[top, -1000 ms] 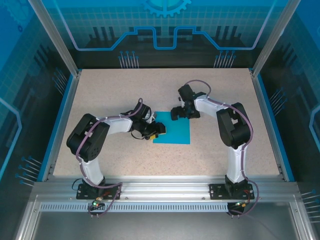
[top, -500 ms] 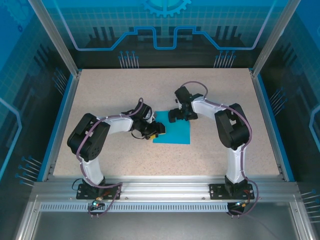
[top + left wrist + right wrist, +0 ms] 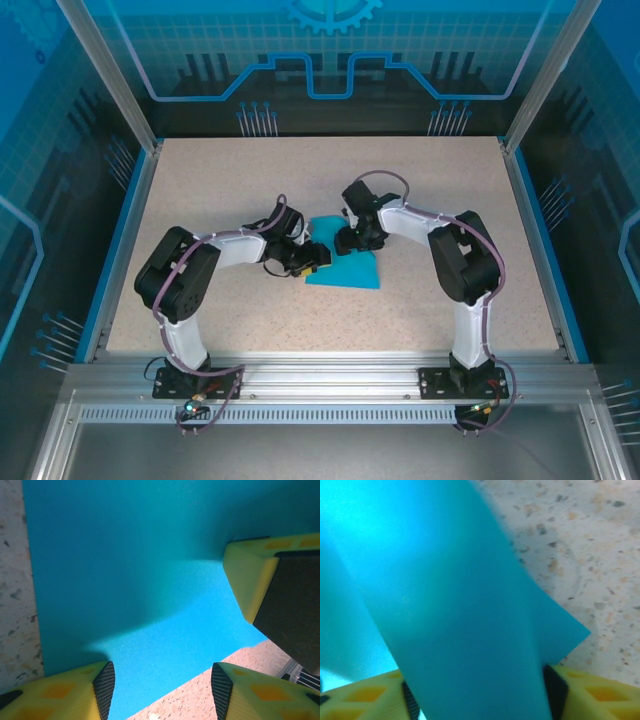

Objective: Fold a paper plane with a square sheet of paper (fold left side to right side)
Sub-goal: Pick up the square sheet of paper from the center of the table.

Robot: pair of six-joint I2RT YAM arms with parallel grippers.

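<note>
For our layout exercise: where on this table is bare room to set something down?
Free: the far strip of table beyond the left claw and right claw; the near strip between sheet of paper and front rail. Crowded: the centre, around both claws.

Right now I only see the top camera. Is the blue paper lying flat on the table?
Observer: No. The right wrist camera shows a flap of the square sheet of paper standing up between the fingers of the right gripper.
Operator: Is it squeezing it?
Observer: Not yet. The flap faces the camera and spans the gap, pad to pad.
Operator: And the left one?
Observer: The left gripper is open, one fingertip over the paper, the other at its edge over the table.
</note>
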